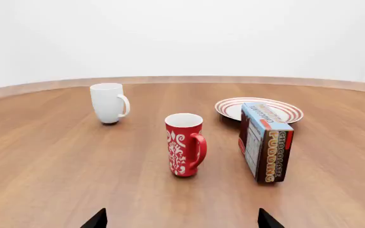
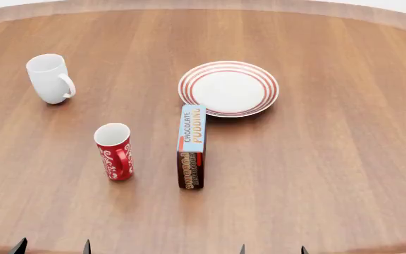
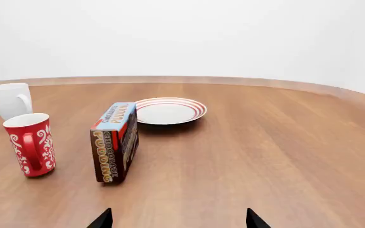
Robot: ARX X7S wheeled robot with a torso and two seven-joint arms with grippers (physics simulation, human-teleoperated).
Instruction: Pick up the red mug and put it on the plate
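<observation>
The red mug with a white floral pattern stands upright on the wooden table, handle toward me; it also shows in the left wrist view and the right wrist view. The plate, white with red rings, lies farther back and to the right, empty; it shows in the left wrist view and the right wrist view. My left gripper is open and empty at the near table edge, short of the mug. My right gripper is open and empty.
A chocolate pudding box stands on edge between the red mug and the plate. A plain white mug stands at the far left. The round wooden table has its curved far edge at the back.
</observation>
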